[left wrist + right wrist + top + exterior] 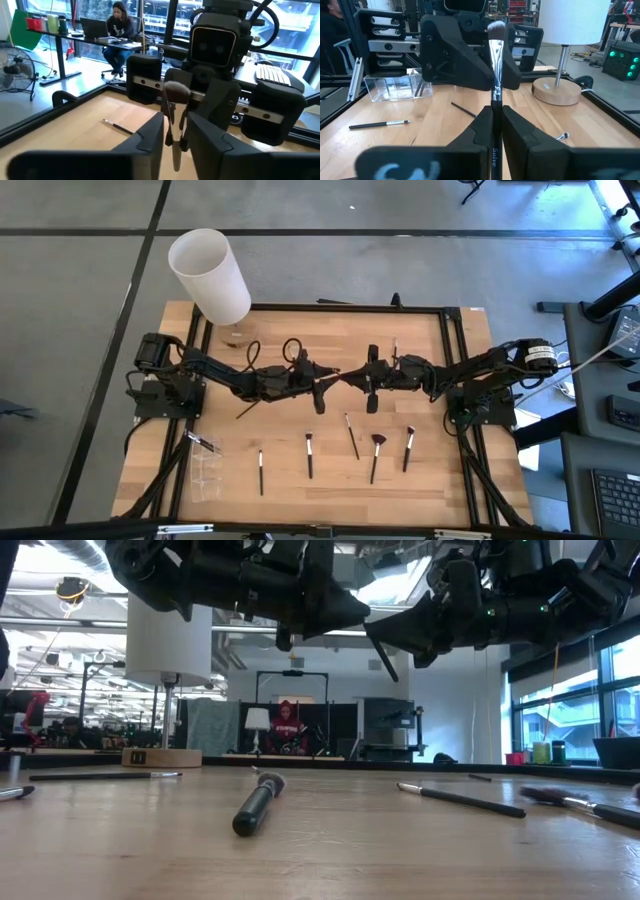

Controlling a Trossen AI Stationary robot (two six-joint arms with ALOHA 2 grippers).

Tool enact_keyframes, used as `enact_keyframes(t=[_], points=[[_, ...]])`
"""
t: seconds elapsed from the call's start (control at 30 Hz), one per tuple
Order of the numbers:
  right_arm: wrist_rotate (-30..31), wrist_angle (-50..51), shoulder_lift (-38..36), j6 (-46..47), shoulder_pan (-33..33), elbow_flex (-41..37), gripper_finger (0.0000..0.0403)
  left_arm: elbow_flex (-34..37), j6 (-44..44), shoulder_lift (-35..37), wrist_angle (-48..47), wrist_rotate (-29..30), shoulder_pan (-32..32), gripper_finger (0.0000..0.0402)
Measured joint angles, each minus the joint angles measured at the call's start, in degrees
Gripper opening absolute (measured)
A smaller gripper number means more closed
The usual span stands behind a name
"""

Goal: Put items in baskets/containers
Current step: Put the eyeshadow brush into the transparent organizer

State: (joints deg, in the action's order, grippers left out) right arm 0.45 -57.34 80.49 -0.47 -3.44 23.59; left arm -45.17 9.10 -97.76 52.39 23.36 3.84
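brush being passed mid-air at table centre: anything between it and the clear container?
Nothing visible blocks the way. The brush sits between both grippers above mid-table, right gripper shut on its handle, left gripper around it. The clear container lies at the table's front-left corner; only flat brushes lie nearby.

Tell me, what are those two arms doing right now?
Right gripper shut on a brush, mid-air. Left gripper at the same brush. Clear box on left arm's side. Nothing in the way.

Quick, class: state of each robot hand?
Left hand: closing on the brush.
Right hand: shut on the same brush.
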Motion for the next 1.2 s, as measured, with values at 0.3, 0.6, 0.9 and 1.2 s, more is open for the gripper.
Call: enact_keyframes(t=[0.3,0.6,0.9,1.2], points=[[0.02,0.21,0.02,1.33,-0.04,0.00,0.0034,-0.02,3.99,0.04,-1.23,0.99,0.02,0.0024],[2.86,2.15,0.02,4.00,-0.11,0.07,0.0080,0.00,5.80,3.77,-9.65,8.36,1.06,0.0030],[13.33,8.02,0.02,7.75,-0.28,0.07,0.0123,0.00,33.84,26.65,-55.29,9.86,10.63,0.0026],[13.45,7.95,0.02,10.60,-0.66,0.07,0.0124,0.00,67.00,44.97,-83.90,-4.10,24.88,0.0026]])
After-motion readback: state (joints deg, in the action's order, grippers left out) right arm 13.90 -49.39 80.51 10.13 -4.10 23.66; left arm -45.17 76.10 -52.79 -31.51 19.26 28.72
